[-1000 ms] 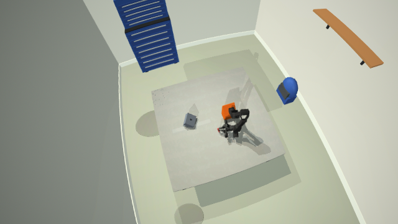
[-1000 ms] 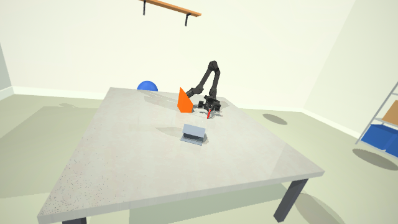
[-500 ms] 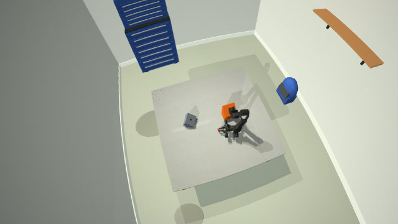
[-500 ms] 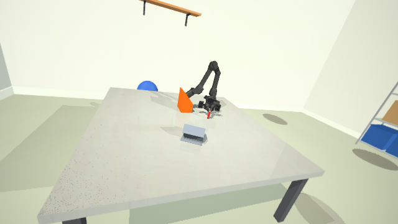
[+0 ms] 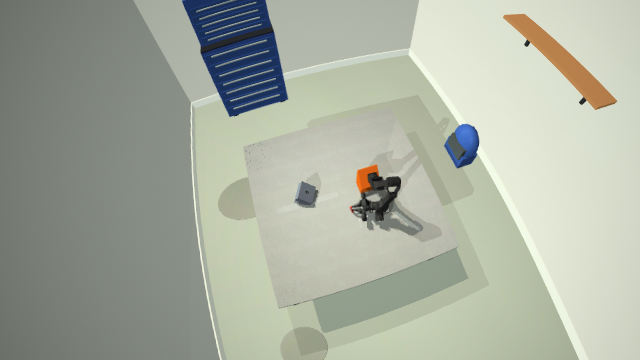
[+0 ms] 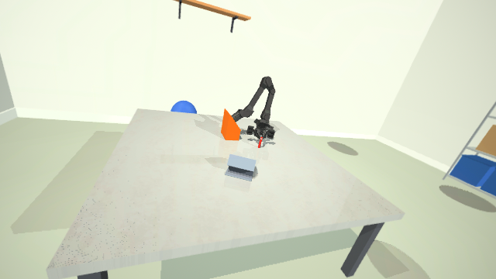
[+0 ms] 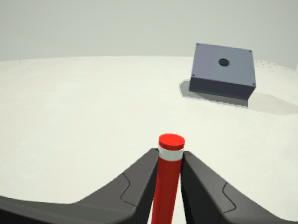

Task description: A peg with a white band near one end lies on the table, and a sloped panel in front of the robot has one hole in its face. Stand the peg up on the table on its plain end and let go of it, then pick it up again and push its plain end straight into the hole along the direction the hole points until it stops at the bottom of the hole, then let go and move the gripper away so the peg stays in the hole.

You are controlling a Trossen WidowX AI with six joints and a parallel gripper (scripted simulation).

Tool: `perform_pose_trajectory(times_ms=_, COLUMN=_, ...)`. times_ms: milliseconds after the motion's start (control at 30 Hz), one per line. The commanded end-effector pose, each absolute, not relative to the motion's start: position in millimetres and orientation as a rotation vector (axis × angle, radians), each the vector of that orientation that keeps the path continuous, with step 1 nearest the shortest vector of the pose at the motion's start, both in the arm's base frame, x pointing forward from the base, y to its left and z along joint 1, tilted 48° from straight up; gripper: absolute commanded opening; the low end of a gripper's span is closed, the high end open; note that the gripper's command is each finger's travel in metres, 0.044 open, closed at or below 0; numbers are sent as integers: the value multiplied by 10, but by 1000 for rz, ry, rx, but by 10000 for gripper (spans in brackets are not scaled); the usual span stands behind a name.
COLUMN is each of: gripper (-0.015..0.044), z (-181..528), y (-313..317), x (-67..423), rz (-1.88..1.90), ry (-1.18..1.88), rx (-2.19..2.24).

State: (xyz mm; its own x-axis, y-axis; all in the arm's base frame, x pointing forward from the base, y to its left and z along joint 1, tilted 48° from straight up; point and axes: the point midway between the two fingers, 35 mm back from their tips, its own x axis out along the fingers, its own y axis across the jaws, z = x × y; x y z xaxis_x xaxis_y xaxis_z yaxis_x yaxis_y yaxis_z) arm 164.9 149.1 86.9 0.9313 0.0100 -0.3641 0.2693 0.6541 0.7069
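My gripper [image 7: 169, 156] [image 6: 262, 137] [image 5: 361, 210] is shut on the red peg [image 7: 166, 192] [image 6: 260, 142]. In the wrist view the peg stands between the two dark fingers with its white band and red cap on top and its plain end pointing down toward the table. The grey sloped panel [image 7: 222, 72] [image 6: 241, 167] [image 5: 308, 193] with one dark hole [image 7: 224, 63] in its face sits ahead and to the right, well apart from the peg. I cannot tell whether the peg's lower end touches the table.
An orange wedge block [image 6: 229, 125] [image 5: 366, 177] stands right beside the arm. A blue drawer cabinet [image 5: 240, 55] stands off the table at the back, a blue dome-shaped object [image 5: 462, 145] [image 6: 184, 107] lies on the floor, and a shelf rack [image 6: 477, 163] stands at the right.
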Motion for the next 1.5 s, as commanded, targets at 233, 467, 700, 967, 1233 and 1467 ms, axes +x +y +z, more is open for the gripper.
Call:
perform_pose_trajectory(times_ms=233, gripper=51, z=853, y=1507, x=1617, rz=-152, ry=349, rx=850)
perform_pose_trajectory(times_ms=467, gripper=51, z=847, y=1508, x=1604, rz=-155, ry=338, rx=852)
perform_pose_trajectory(times_ms=700, gripper=51, z=843, y=1508, x=1592, rz=-157, ry=326, rx=854)
perform_pose_trajectory(times_ms=967, gripper=51, z=838, y=1508, x=1578, rz=-160, ry=314, rx=855)
perform_pose_trajectory(times_ms=1233, gripper=51, z=833, y=1508, x=1565, rz=-162, ry=301, rx=856)
perform_pose_trajectory(times_ms=1467, gripper=51, z=828, y=1508, x=1554, rz=-164, ry=289, rx=857)
